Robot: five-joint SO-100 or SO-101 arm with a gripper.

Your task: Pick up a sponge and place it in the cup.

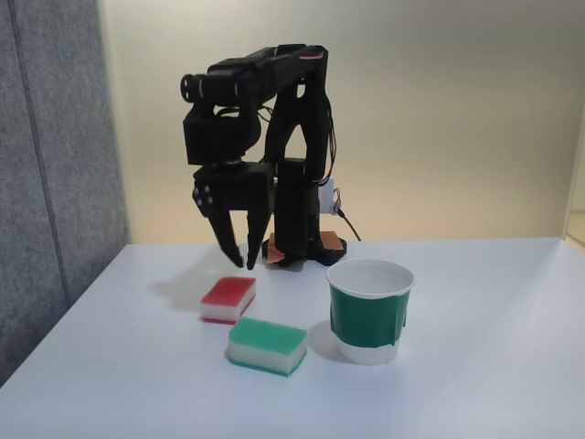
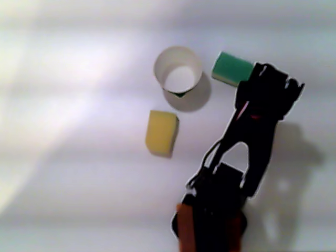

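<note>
Since the sponge (image 1: 228, 299) lies flat on the table (image 1: 494, 384) and the cup (image 1: 370, 311) looks empty, the task is at its very start as far as I can judge: nothing picked, nothing placed. In the fixed view the pincer (image 1: 244, 262) hangs above the table just behind the sponge, tips pointing down, the two fingers slightly apart at a narrow gap and holding nothing. It is not touching the sponge; there is clear space between tips and the red top. The sponge sits left of the cup, with a green-topped sponge (image 1: 267, 346) just nearer the camera, between the two but close to the red one, not touching it as far as I can tell. The cup stands upright on the right, well apart from the pincer. In the other view, from above, the cup (image 2: 178, 72) shows a bare white inside, the green-topped sponge (image 2: 232, 69) lies to its right, partly beside the dark arm (image 2: 252, 131), and a yellow sponge (image 2: 161, 133) lies below the cup. The red sponge I cannot make out there; the arm probably covers it. Pincer opening cannot be read in that view. Left to do: descend onto the red sponge, close, lift, carry right over the cup rim, release.
</note>
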